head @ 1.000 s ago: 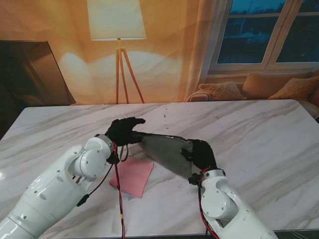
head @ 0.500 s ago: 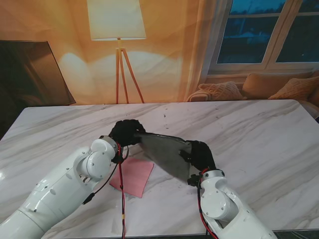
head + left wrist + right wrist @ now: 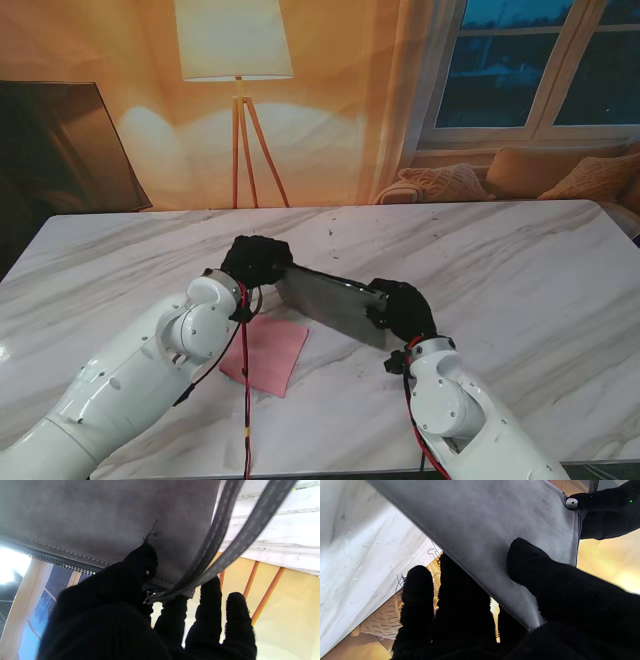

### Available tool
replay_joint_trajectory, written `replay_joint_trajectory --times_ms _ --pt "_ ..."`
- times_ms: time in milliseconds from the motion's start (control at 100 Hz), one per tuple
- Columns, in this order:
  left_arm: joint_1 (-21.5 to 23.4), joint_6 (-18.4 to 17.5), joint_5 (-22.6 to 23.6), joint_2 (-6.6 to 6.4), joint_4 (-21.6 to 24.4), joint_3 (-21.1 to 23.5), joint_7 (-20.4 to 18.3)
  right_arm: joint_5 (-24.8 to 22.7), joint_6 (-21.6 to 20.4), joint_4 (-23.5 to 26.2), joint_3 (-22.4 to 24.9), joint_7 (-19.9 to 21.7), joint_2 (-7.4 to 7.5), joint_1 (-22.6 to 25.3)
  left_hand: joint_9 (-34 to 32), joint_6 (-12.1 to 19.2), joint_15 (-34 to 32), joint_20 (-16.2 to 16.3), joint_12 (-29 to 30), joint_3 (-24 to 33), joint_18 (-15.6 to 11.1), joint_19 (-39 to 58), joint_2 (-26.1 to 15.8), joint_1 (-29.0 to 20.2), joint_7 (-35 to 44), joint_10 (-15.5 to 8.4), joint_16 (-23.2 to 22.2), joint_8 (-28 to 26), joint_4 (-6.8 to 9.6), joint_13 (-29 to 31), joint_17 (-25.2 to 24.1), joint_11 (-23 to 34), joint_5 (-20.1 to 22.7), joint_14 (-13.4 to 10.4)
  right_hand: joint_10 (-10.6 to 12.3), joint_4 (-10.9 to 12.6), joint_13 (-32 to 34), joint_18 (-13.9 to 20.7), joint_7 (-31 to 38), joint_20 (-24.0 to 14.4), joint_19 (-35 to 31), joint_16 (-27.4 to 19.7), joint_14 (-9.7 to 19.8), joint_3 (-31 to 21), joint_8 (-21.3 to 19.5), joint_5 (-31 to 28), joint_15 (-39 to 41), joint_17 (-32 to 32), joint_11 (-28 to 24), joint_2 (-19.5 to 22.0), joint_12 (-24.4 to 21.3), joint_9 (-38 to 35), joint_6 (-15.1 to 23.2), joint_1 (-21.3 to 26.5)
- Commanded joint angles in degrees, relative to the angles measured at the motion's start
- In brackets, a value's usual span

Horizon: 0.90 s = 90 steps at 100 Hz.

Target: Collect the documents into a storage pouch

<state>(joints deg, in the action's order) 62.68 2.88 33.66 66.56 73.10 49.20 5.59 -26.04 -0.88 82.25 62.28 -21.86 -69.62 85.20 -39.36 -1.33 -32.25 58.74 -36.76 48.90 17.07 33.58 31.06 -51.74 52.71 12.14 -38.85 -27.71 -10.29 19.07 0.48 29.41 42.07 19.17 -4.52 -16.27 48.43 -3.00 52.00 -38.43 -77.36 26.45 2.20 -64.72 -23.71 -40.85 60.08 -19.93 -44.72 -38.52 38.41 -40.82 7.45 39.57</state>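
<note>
A flat grey pouch [image 3: 335, 302] hangs above the marble table [image 3: 520, 270], held between both black-gloved hands. My left hand [image 3: 257, 262] is closing on its left end, thumb pressed on the felt [image 3: 140, 565] beside the zipper [image 3: 57, 562] and wrist strap [image 3: 225, 537]. My right hand [image 3: 402, 308] is shut on the right end, thumb on one face [image 3: 532, 565] and fingers [image 3: 460, 597] behind the pouch [image 3: 495, 525]. A pink document [image 3: 266, 355] lies flat on the table nearer to me, under the left forearm.
A red cable [image 3: 243, 400] runs along the left arm over the pink sheet. Beyond the table's far edge stand a floor lamp [image 3: 236, 60], a dark screen [image 3: 60, 150] and a sofa with cushions [image 3: 520, 175].
My left hand is closing from spread fingers onto the pouch's left end. The pouch has tipped from steeply slanted to a flatter, more level pose, and the right hand stayed at about the same height.
</note>
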Motion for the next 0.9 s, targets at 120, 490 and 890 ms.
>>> replay_joint_trajectory --times_ms 120,490,890 --pt "-0.16 0.11 0.15 0.4 0.09 0.03 0.17 -4.26 -1.15 -0.8 1.07 0.36 0.97 -1.85 -8.22 -0.26 -6.36 -12.21 -11.28 2.34 -0.72 19.89 1.16 -0.36 1.23 0.82 -3.93 -0.13 -1.07 4.73 -5.18 0.92 2.6 2.5 2.13 4.43 -6.11 0.98 -7.02 -1.8 4.9 1.67 1.56 -6.84 -5.12 4.12 -6.27 4.42 -0.05 -3.53 -2.74 6.31 2.61 -4.94" --pt "-1.51 1.82 -0.78 0.4 0.01 -1.4 -2.04 -9.08 -5.32 0.46 3.49 1.05 2.31 -0.72 -8.89 -0.9 -7.96 -15.47 -14.07 1.84 -0.79 23.0 0.73 -0.39 0.83 1.39 -5.13 -0.14 -1.08 4.59 -5.64 0.66 2.28 3.29 3.04 8.64 -12.64 0.39 -11.74 -2.17 10.21 1.88 1.79 -5.32 -11.5 12.96 -13.23 8.88 2.35 -2.32 -3.58 13.51 6.15 -9.92" --pt "-1.54 1.89 -1.06 0.38 0.24 -1.66 -2.48 -10.4 -8.37 1.68 4.09 0.75 2.6 -0.29 -7.75 -0.91 -6.85 -16.89 -13.28 1.02 -0.77 21.71 0.08 -0.56 0.34 1.16 -4.53 -0.05 -1.09 3.66 -5.93 0.33 2.24 2.84 3.12 8.62 -13.33 0.22 -10.42 -2.34 11.36 1.72 1.96 -5.24 -14.57 12.28 -14.57 9.23 3.14 -1.77 -3.74 14.65 10.01 -10.64"
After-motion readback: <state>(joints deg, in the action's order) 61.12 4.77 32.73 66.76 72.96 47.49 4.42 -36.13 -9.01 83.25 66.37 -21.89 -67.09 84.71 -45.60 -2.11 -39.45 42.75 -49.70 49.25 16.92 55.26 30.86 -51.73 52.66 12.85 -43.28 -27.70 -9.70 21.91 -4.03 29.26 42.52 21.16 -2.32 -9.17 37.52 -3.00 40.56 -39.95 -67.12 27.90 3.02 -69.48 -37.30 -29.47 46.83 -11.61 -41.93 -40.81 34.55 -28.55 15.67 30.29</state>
